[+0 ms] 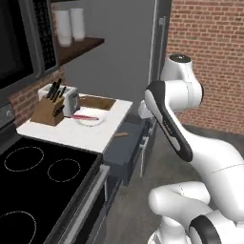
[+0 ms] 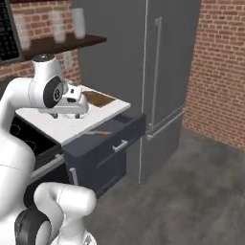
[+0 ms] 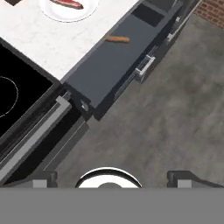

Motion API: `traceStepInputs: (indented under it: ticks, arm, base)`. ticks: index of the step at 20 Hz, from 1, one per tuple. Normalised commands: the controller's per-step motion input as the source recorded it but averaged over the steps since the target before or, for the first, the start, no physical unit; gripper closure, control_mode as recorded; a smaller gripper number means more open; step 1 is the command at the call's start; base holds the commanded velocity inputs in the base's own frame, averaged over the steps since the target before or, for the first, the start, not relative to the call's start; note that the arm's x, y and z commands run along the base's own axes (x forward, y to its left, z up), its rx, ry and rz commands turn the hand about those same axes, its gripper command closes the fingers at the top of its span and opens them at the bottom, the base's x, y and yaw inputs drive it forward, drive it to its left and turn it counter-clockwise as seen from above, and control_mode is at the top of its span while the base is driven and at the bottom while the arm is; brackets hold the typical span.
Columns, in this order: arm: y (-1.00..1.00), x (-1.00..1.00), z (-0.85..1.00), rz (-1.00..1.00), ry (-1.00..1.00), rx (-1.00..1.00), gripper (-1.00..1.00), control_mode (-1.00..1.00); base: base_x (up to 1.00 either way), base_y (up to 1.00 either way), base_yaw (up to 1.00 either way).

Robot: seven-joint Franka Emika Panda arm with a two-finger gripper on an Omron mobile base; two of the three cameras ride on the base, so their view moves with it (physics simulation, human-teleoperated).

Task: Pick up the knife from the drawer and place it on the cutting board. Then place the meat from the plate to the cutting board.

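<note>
The drawer (image 3: 114, 65) stands pulled out below the white counter, with its silver bar handle (image 3: 144, 69) at the front. Inside lies the knife (image 3: 118, 39); I make out its light brown handle next to the counter edge, also at the knife (image 1: 120, 135) and the knife (image 2: 101, 133). The white plate (image 3: 83, 12) holds the red meat (image 3: 66, 3). The brown cutting board (image 1: 97, 102) lies behind the plate (image 1: 95, 122). My gripper (image 3: 113, 178) hangs high above the floor in front of the drawer, open wide and holding nothing.
A black stove top (image 1: 38, 181) adjoins the counter on the left. A wooden knife block (image 1: 47, 110) and a toaster (image 1: 71, 100) stand at the counter's back. A tall grey fridge (image 2: 158, 72) rises just past the drawer. Grey floor (image 3: 166, 122) lies open in front.
</note>
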Motion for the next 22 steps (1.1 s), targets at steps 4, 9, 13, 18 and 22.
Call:
traceStepInputs:
  ticks: [4, 9, 13, 18, 22]
  arm:
    - [0.00, 0.00, 0.00, 0.00, 0.00, 0.00, -1.00, 1.00]
    - [0.00, 0.00, 0.00, 0.00, 0.00, 0.00, -1.00, 1.00]
    - [0.00, 0.00, 0.00, 0.00, 0.00, 0.00, -1.00, 1.00]
    - [0.00, 0.00, 0.00, 0.00, 0.00, 0.00, -1.00, 1.00]
    - [0.00, 0.00, 0.00, 0.00, 0.00, 0.00, -1.00, -1.00]
  base:
    - [0.03, 0.63, -0.81]
    - [0.34, 0.68, -0.55]
    - [0.19, 0.54, -0.24]
    - [0.01, 0.21, -0.11]
    - [0.00, 0.00, 0.00]
